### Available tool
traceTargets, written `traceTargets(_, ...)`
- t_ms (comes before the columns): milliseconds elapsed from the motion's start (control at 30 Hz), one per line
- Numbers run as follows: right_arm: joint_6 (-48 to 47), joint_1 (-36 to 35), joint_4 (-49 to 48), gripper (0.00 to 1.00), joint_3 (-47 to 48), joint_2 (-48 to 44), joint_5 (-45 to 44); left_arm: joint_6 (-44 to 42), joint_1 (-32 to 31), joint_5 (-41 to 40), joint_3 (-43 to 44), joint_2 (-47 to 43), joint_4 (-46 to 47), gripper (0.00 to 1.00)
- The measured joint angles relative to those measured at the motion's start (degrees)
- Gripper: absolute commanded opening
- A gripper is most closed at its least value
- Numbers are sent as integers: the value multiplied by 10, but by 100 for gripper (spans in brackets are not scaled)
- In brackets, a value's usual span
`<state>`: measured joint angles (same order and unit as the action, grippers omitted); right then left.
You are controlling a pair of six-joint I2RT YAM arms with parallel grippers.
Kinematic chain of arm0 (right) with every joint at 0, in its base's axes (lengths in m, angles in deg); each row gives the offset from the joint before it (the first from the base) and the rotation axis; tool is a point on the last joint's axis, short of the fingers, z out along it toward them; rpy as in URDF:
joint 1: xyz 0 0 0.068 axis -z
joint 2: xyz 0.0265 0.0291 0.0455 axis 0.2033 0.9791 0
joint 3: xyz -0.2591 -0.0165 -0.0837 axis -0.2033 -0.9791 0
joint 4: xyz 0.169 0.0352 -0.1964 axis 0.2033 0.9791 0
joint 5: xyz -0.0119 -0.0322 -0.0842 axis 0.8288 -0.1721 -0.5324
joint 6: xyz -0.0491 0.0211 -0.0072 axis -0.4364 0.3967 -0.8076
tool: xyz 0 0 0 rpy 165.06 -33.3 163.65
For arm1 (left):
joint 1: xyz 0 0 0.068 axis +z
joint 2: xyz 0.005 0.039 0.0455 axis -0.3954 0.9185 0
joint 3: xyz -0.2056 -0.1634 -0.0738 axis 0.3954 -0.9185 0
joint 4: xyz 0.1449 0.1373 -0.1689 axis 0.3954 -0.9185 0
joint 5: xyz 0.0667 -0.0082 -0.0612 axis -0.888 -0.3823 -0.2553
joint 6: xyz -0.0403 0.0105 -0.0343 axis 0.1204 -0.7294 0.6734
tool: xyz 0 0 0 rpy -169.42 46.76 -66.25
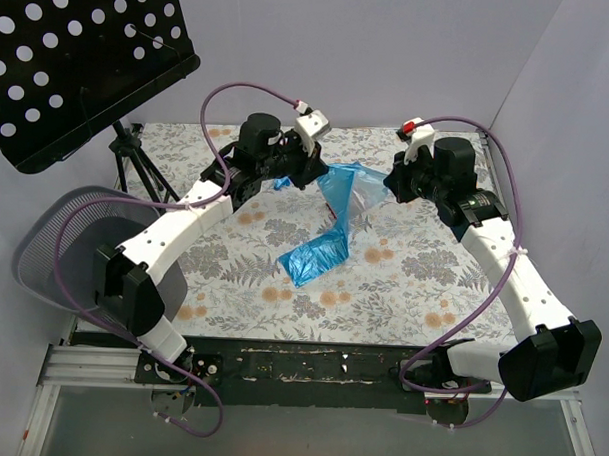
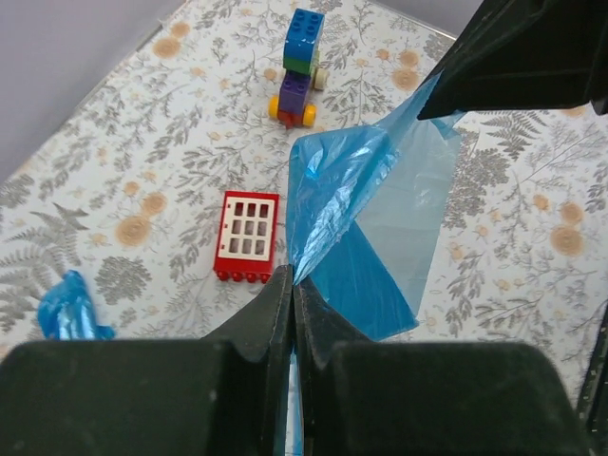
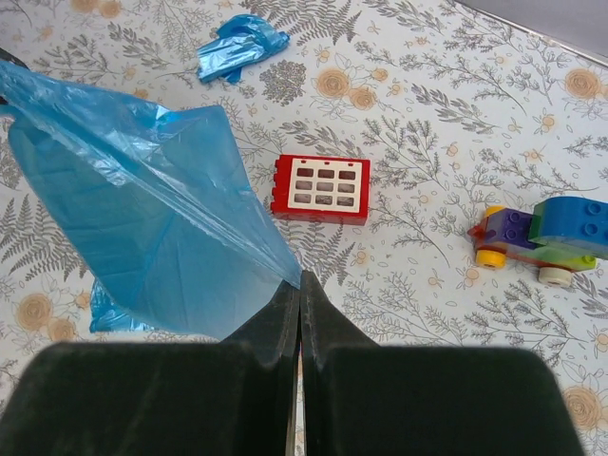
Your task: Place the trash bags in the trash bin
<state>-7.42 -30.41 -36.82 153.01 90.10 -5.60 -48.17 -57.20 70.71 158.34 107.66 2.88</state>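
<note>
The blue trash bag [image 1: 335,214] is stretched in the air between both grippers, and its lower end rests on the table. My left gripper [image 1: 319,175] is shut on one upper corner of the bag [image 2: 356,204]; its jaws [image 2: 293,277] are pressed together on the film. My right gripper [image 1: 388,183] is shut on the other corner of the bag [image 3: 142,209], with the jaws [image 3: 300,281] closed on the film. A second small crumpled blue piece [image 3: 237,43] lies on the table, also in the left wrist view [image 2: 66,309]. The wire mesh trash bin [image 1: 54,241] stands at the left table edge, partly behind my left arm.
A red toy block [image 2: 249,236] lies flat under the bag, also in the right wrist view [image 3: 321,188]. A multicoloured toy-brick car [image 2: 296,71] stands beyond it. A black perforated music stand [image 1: 80,60] on a tripod rises at the back left.
</note>
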Motion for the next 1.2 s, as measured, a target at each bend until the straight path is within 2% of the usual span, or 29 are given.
traceTargets(133, -16, 0, 0, 1, 0, 0, -4, -58, 0, -5, 0, -9, 0, 0)
traceTargets(267, -44, -1, 1, 1, 3, 0, -6, -155, -2, -5, 3, -9, -8, 0)
traceTargets(367, -70, -1, 2, 1, 20, 0, -2, -252, -3, -5, 21, -9, -28, 0)
traceTargets(600, -137, -1, 15, 1, 124, 24, 31, -576, -11, -5, 40, -9, -21, 0)
traceTargets(667, -152, -1, 20, 1, 160, 36, 34, -663, -11, -5, 29, -9, 16, 0)
traceTargets(800, -184, -1, 20, 1, 204, 50, 27, -805, -11, -16, -9, 0, 153, 0)
traceTargets(900, -211, -1, 20, 1, 208, 50, 15, -861, -12, -33, -2, 27, 231, 0)
traceTargets(1000, -232, -1, 22, 1, 203, 49, 5, -880, -12, -59, 9, 46, 263, 1)
traceTargets(1100, -245, -1, 22, 1, 186, 44, -2, -873, -11, -74, 3, 43, 276, 4)
traceTargets(1200, -246, -2, 23, 1, 163, 35, -5, -826, -12, -80, -30, 19, 269, 0)
